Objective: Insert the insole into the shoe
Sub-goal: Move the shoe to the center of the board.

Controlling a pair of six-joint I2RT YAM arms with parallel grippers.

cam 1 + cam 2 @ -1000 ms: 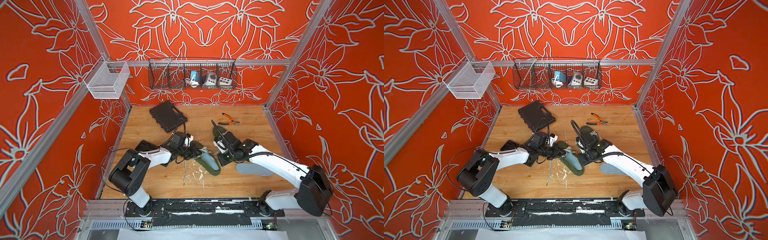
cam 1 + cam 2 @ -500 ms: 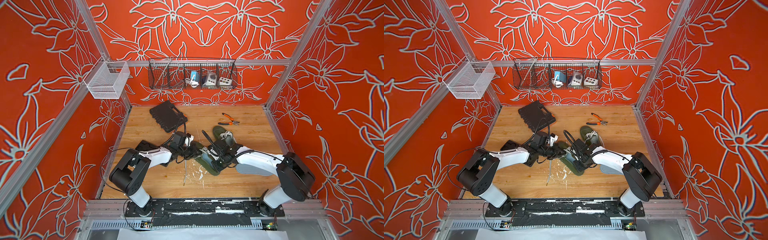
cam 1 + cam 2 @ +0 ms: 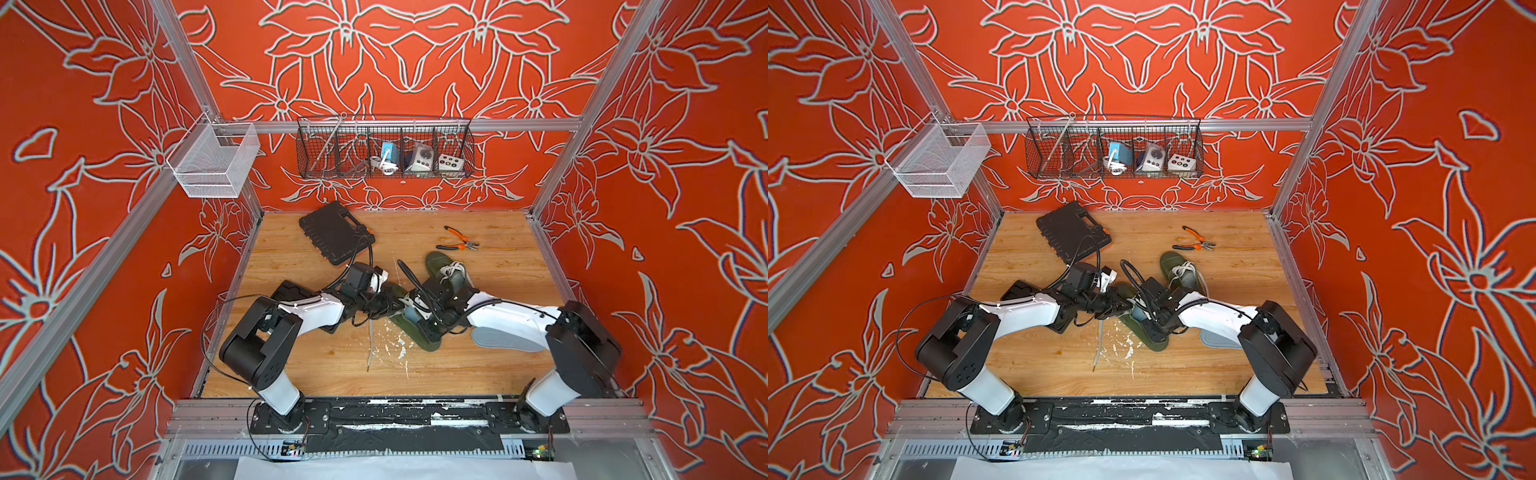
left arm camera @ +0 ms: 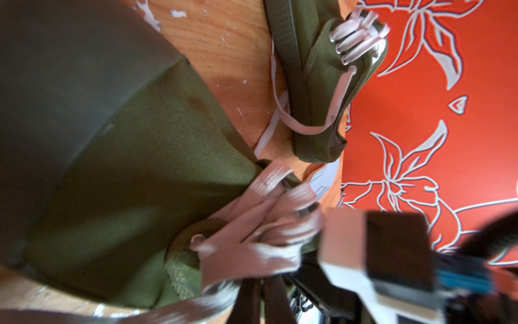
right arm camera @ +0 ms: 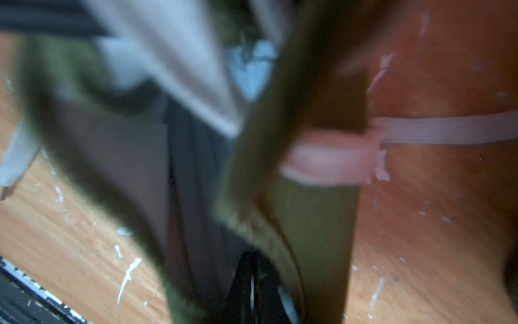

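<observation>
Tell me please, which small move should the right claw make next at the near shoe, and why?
Probably press the right claw a little deeper into the near shoe, to seat the insole. That claw is shut at the shoe's opening, pale blue insole shows inside, and the left claw grips the laced front, steadying it.

left arm [image 3: 309, 311] low, forearm stretched toward the middle, left gripper [image 3: 390, 305] jaws closed; right arm [image 3: 513, 321] elbow back, forearm reaching inward, wrist pitched down, right gripper [image 3: 416, 316] jaws pressed together too; both grippers almost meeting at centre
</observation>
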